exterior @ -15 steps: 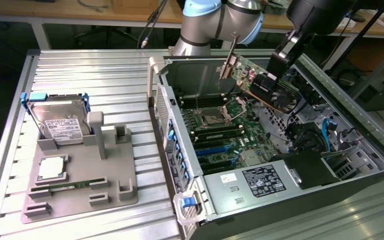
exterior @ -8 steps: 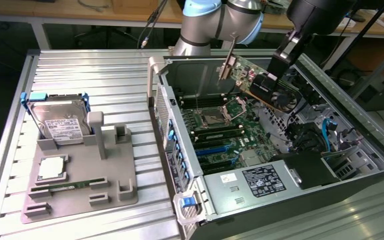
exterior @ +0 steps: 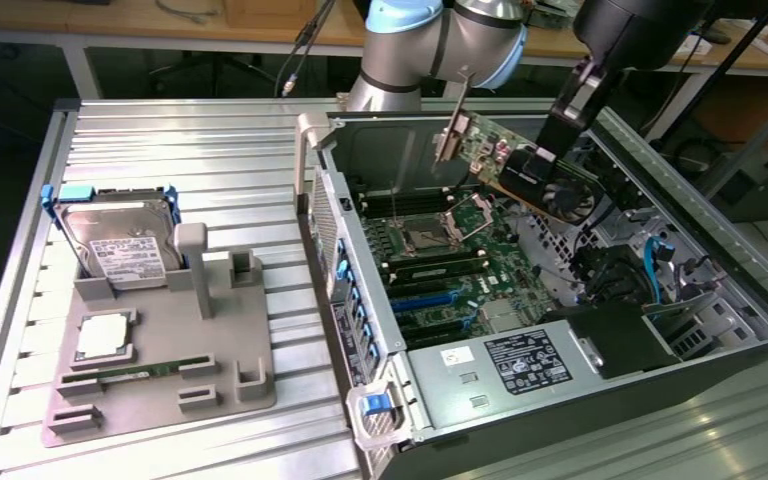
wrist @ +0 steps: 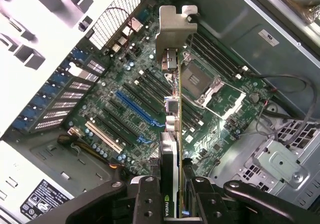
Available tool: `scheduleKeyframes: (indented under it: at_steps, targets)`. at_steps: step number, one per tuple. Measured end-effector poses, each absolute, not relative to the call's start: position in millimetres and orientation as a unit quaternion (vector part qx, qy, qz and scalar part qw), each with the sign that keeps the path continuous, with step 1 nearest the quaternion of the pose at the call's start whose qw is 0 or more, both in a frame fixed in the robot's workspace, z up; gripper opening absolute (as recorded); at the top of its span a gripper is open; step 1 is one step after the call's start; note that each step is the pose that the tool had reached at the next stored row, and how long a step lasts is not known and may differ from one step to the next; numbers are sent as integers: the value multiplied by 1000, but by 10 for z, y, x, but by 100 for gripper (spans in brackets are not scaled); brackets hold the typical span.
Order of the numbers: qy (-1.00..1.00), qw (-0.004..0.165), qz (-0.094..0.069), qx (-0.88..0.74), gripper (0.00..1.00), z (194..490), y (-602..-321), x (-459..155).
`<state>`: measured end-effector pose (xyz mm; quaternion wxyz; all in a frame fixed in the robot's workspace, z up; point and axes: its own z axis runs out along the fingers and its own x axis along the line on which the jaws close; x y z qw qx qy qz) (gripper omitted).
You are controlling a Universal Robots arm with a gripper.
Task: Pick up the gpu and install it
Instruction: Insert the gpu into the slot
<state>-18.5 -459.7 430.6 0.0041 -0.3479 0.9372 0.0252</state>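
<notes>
The jaws pinch the gpu (exterior: 502, 148) by one end, the card held on edge and tilted, in the air above the motherboard (exterior: 451, 270) inside the open computer case (exterior: 384, 155); its metal bracket (wrist: 172, 34) leads at the far end; on the bench (exterior: 184, 140) beside the case, a hard drive (exterior: 124, 245) stands in a grey holder (exterior: 171, 375).

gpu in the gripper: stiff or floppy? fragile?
Probably stiff: the gpu runs straight out from the gripper, gripped at one end. Likely fragile: exposed board and connectors. Its metal bracket sits at the far end, so it may pivot if bumped.
</notes>
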Motion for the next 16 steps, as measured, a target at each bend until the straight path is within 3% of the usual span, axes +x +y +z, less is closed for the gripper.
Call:
scheduleKeyframes:
  at_steps: [16]
  targets:
    - [921,3,25,-388,27,4306,-4596,-185]
